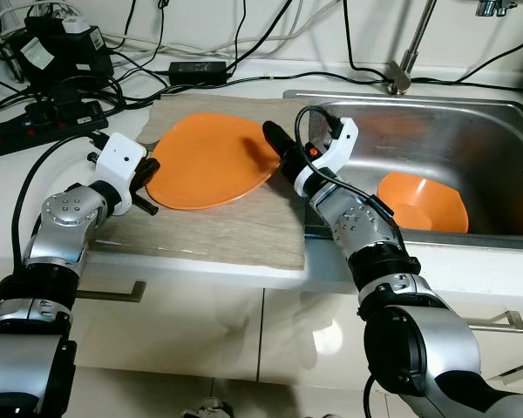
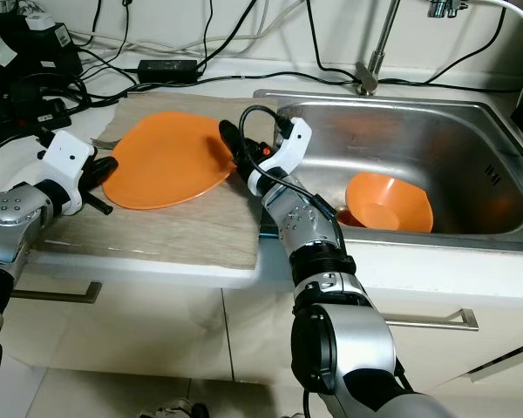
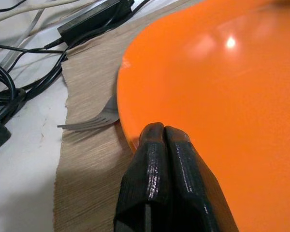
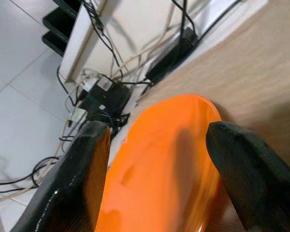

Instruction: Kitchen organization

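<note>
A large orange plate lies on a tan wood-grain mat on the counter. My left gripper is at the plate's left rim, its two black fingers shut together and resting over the rim with nothing between them. My right gripper is open at the plate's right rim, and in the right wrist view its fingers stand wide apart with the plate between them. An orange bowl sits in the steel sink. A metal fork pokes out from under the plate's left edge.
A black power strip, a power adapter and tangled cables crowd the counter behind and left of the mat. The faucet stem rises behind the sink. Drawer fronts with handles run below the counter edge.
</note>
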`<state>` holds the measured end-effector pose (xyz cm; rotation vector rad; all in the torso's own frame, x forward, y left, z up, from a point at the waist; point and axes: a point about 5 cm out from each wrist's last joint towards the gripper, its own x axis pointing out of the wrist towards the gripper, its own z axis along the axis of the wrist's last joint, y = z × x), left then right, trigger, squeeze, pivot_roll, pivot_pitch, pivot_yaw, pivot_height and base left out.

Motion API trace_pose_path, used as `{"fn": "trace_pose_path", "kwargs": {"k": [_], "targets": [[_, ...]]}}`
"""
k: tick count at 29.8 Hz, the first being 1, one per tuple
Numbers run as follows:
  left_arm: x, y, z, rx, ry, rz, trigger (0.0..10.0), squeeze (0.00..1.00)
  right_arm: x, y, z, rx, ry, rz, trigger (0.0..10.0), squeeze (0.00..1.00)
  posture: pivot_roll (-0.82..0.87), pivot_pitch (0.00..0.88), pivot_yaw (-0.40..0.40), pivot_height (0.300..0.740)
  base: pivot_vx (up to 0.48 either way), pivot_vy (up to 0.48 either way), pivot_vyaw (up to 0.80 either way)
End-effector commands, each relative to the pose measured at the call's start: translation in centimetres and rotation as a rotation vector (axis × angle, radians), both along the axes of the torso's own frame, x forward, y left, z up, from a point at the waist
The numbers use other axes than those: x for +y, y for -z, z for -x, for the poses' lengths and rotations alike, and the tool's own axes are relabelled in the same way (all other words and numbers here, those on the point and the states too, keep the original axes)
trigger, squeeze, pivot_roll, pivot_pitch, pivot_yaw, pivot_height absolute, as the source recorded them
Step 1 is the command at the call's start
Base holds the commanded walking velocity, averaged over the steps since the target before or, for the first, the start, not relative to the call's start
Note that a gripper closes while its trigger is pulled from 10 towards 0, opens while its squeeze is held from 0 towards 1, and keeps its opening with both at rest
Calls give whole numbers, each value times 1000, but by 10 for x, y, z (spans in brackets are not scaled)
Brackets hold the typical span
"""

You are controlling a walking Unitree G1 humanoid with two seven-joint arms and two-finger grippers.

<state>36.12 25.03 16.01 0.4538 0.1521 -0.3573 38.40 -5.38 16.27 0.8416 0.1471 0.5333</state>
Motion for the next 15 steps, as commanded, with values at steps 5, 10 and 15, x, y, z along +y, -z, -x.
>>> {"fn": "trace_pose_path", "kwargs": {"k": [5,10,15], "targets": [[1,32,10,150,-3,-31,10000,0,-1,-7,-3,-25,-10,11,10000,0,59,43,-8,740,0,0,0],[1,33,10,152,-6,-28,10000,0,-8,-5,-4,-30,8,31,10000,0,55,46,-10,740,0,0,0],[1,35,11,153,-9,-26,10000,0,-19,-20,-8,-105,40,49,10000,0,52,46,-9,740,0,0,0]]}}
